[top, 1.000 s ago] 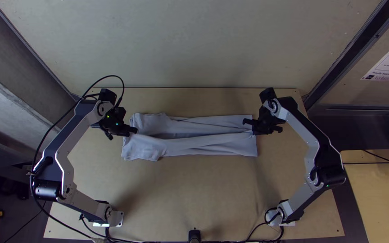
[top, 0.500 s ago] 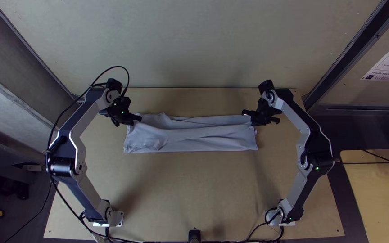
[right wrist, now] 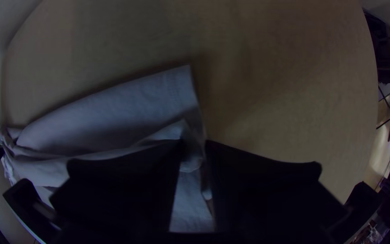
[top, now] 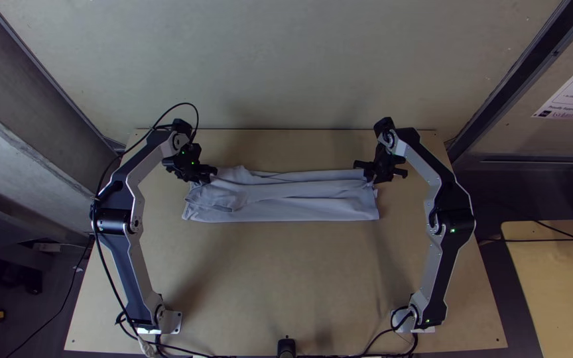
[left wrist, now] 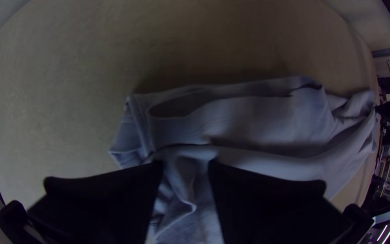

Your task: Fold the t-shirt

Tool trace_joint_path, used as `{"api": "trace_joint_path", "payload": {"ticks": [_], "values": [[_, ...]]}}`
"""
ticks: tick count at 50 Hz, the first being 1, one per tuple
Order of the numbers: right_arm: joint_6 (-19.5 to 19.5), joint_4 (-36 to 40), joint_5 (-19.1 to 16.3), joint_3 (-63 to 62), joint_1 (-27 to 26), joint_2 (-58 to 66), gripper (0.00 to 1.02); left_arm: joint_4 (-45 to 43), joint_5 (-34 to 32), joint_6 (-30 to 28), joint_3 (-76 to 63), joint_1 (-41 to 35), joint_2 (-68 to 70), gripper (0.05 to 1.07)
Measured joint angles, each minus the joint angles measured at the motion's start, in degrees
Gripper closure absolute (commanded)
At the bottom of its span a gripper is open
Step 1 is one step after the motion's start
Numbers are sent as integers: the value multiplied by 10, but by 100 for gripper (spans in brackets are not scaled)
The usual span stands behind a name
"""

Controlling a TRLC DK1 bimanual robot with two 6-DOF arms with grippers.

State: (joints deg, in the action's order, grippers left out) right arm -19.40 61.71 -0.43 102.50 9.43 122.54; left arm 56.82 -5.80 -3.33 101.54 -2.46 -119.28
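The pale blue-grey t-shirt (top: 286,202) lies as a long, narrow folded strip across the table, bunched at its left end. At that end's far corner stands my left gripper (top: 213,174). In the left wrist view, the left gripper (left wrist: 186,165) is slightly open, with loose wrinkled t-shirt (left wrist: 267,117) between its fingers. At the strip's far right corner is my right gripper (top: 367,170). In the right wrist view, the right gripper (right wrist: 194,143) is narrowly closed on a gathered edge of the t-shirt (right wrist: 127,104); its end corner lies flat beyond.
Bare wooden table (top: 286,272) lies between the strip and the arms' bases. A grey wall (top: 286,66) rises behind the table's far edge. Black cables run along the near edge and up the left arm. Another wooden table (top: 558,265) stands at the right.
Both grippers have moved toward the far edge, the left one also rightward. The t-shirt's near layer has shifted away from the bases, narrowing the strip and covering the gap between layers.
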Motion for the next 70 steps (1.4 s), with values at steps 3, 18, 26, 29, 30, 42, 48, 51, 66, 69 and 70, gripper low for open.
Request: {"api": "trace_joint_path", "payload": {"ticks": [3,18,26,29,30,42,48,51,66,69,70], "values": [[2,0,9,0,-2,0,37,-19,0,11,-5,0,6,10],[12,-59,67,-28,-11,-57,9,-56,-32,29,-50,38,91,10],[15,-60,78,-31,-17,-111,3,-63,-108,27,-80,70,155,10],[15,-60,80,-37,-22,-132,3,-65,-154,27,-91,90,172,10],[15,-60,80,-38,-24,-138,3,-64,-165,27,-93,95,176,10],[15,-60,79,-40,-51,-218,3,-64,-267,26,-133,171,185,10],[19,-60,72,-40,-55,-260,3,-62,-303,9,-160,185,184,10],[21,-60,69,-40,-55,-279,3,-62,-320,-6,-171,189,182,10],[34,-62,64,-51,-59,-322,3,-58,-373,-64,-191,205,109,10],[35,-62,64,-56,-59,-323,3,-58,-380,-72,-197,209,94,10],[35,-62,64,-58,-59,-324,3,-58,-380,-73,-199,210,91,10]]}}
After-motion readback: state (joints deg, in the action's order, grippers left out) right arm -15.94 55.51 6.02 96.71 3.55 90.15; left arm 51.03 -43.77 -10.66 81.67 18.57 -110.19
